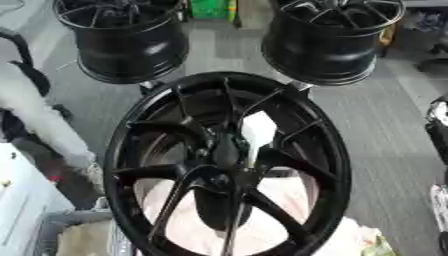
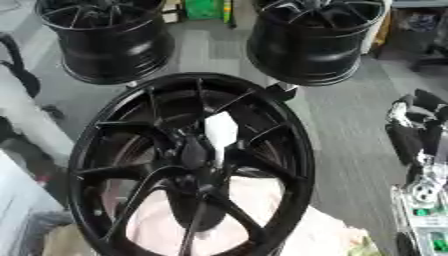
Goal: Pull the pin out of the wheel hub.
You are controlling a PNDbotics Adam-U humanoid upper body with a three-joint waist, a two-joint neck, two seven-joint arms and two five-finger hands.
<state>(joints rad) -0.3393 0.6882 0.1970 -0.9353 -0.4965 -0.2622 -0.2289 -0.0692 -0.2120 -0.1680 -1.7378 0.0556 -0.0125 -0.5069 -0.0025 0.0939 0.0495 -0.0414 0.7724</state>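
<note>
Big black wheel hub [image 1: 229, 165] fills the lower centre of the frame, lying flat, spoked face toward the camera, pinkish-white cloth [image 1: 201, 220] visible through the spokes at the bottom. White pin [image 1: 258, 132] sits near the hub centre, just above and right of the bore, wider at the top and tapering down; looks seated between spokes, though blur makes the contact unclear. Right hand [image 2: 418, 135] shows at the right edge of the right eye view, black with silver parts, well apart from the hub; can't tell whether its fingers are spread or curled. Left hand not visible. Farther back on the grey floor [image 1: 376, 125], two more black rims: one upper left [image 1: 122, 40], one upper right [image 1: 328, 40].
</note>
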